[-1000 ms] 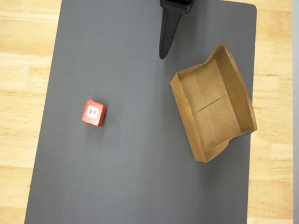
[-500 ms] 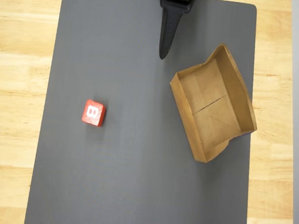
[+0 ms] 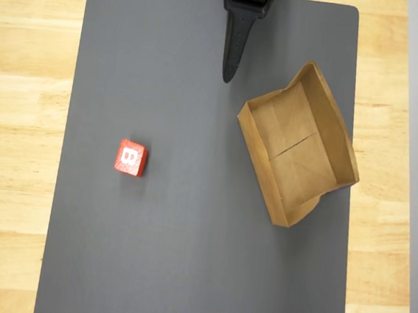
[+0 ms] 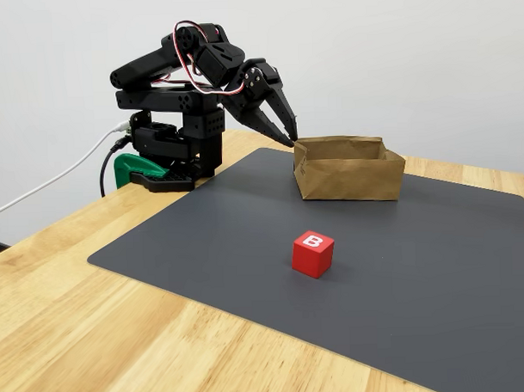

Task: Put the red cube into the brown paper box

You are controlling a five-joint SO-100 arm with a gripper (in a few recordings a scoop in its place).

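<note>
The red cube (image 3: pixel 130 157) sits alone on the grey mat (image 3: pixel 184 258), white "B" facing up, well apart from everything else. The gripper (image 3: pixel 227 75) hangs over the top edge of the mat in the overhead view, folded back close to the arm's base, its tips pointing down the picture. In the fixed view the gripper (image 4: pixel 287 135) shows its two fingers closed together, holding nothing.

From the gripper, the cube lies down and to the left in the overhead view, a good reach out across the mat. The brown paper box (image 3: pixel 299 144) lies the other way, just down and to the right of the gripper tips, so it is much the nearer of the two. Its long axis runs on a slant, upper left to lower right, and it is empty.

My reading is that the pickup has not begun: the arm must first swing out toward the cube, away from the box.
</note>
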